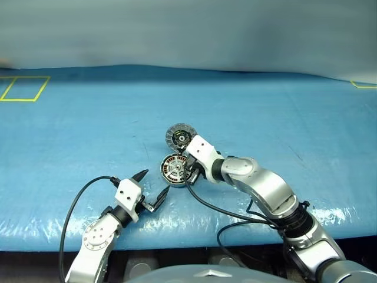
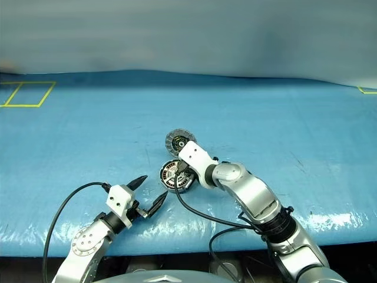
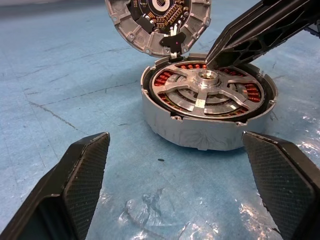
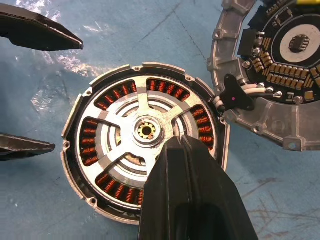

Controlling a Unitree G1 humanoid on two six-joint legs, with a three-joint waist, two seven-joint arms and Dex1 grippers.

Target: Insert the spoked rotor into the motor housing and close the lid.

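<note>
Rotor [image 4: 145, 132] sits in housing [image 3: 200, 127] mid-table; lid [image 1: 179, 137] open at 12 o'clock. R hand [image 4: 192, 150] pressed together, tips on rotor. L hand [image 1: 152, 186] spread at 7. Press level near hub, seat flush, then flip lid.

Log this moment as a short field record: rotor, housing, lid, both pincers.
rotor: spoked rotor seated inside the housing, copper windings showing between the spokes
housing: motor housing on the blue table cover
lid: lid open, lying beside the housing, joined at the hinge
right pincer: right pincer shut, tips over the rotor near its hub
left pincer: left pincer open, holding nothing, short of the housing
</note>
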